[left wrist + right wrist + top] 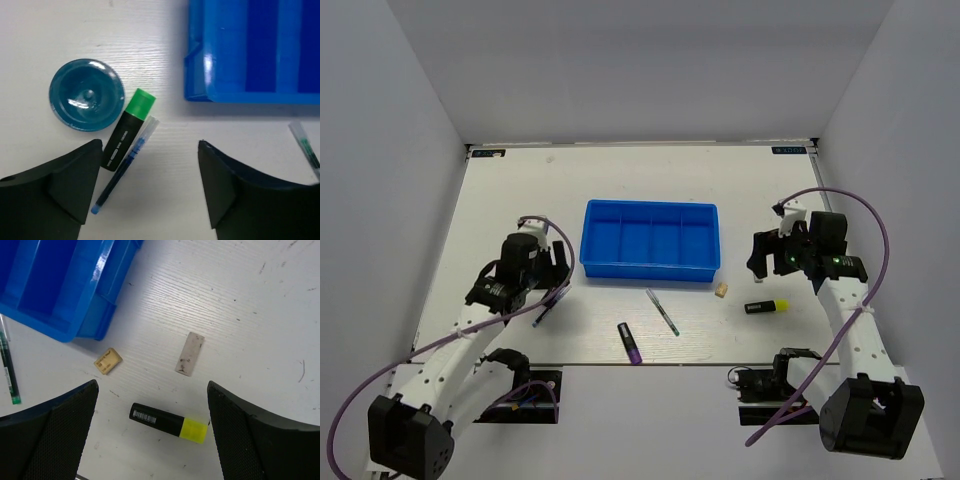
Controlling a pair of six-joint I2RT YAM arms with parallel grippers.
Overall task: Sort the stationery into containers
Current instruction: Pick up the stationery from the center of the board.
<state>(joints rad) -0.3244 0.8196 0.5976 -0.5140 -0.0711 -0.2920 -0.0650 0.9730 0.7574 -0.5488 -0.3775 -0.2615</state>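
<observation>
The bright blue four-compartment tray [650, 240] stands mid-table with nothing in it. My left gripper [552, 265] is open and empty above the table left of the tray. In the left wrist view the gripper [149, 150] hangs over a bluish round piece [86, 94], a green-black highlighter [128, 129] and a dark blue pen [125, 167]. My right gripper [763, 262] is open and empty right of the tray. In its wrist view the gripper [151, 392] hangs over the yellow-black highlighter [168, 422], a beige eraser [108, 361] and a smudged white eraser [190, 353].
A purple-black marker [629, 342] and a thin green pen [662, 311] lie in front of the tray, near the table's front edge. The tray's corner [75, 315] is close to the beige eraser. White walls enclose the table on three sides.
</observation>
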